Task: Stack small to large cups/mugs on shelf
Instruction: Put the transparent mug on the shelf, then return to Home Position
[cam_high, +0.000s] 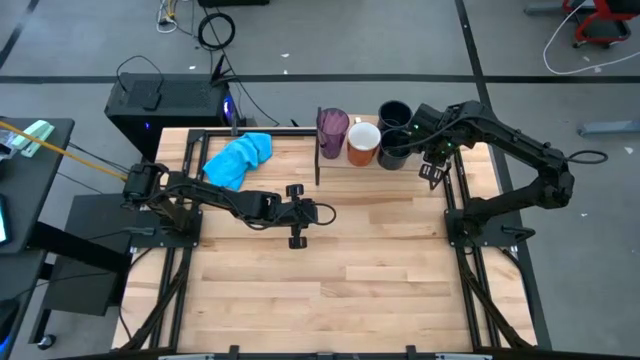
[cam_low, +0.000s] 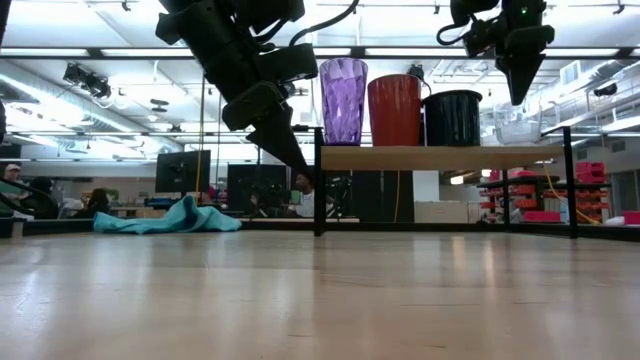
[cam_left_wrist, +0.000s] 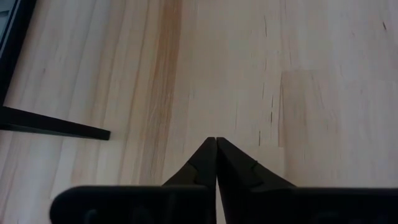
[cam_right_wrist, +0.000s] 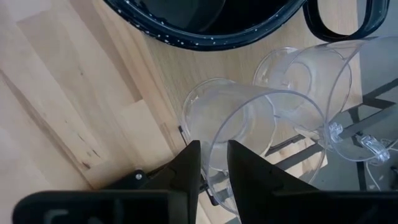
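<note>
My right tool (cam_right_wrist: 213, 163) straddled the rim of a small clear cup (cam_right_wrist: 261, 134) on the shelf (cam_high: 400, 176), upper right, beside a black mug (cam_high: 394, 150). My left tool (cam_left_wrist: 216, 144) hung closed over the middle counter (cam_high: 330, 290).

The left gripper (cam_high: 322, 212) is hanging with fingers (cam_left_wrist: 205, 163) pressed together, arm stretched low. The right gripper (cam_right_wrist: 213, 163) is pointing down, fingers slightly parted, a clear rim between them.
</note>
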